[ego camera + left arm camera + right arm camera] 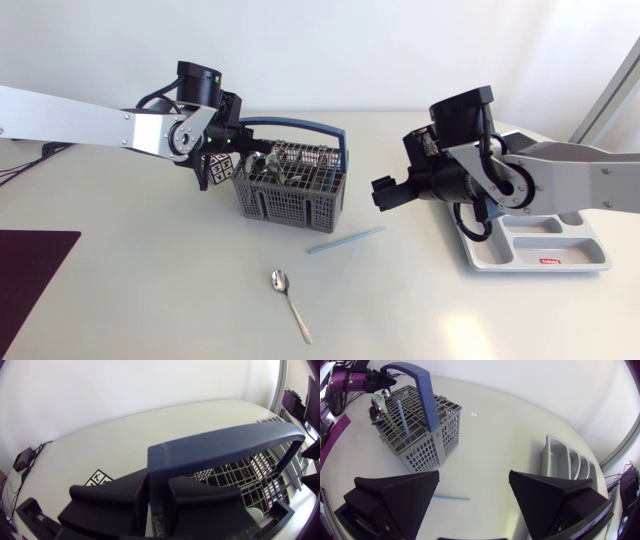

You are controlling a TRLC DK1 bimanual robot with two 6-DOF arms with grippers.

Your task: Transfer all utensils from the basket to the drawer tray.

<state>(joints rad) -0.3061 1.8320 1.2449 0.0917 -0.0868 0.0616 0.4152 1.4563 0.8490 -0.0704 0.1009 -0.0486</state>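
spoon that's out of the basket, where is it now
In the head view the spoon lies on the table a little left of centre, in front of the basket and beside the light blue stick, touching neither.

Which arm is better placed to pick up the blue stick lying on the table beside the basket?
The right arm: its jaws are open and close to the blue stick. The left arm grips the basket handle.

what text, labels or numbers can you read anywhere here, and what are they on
On the drawer tray, a red label: too small to read.
Beside the left gripper, a black-and-white square marker: a pattern, no letters.
Nothing else shows any text.
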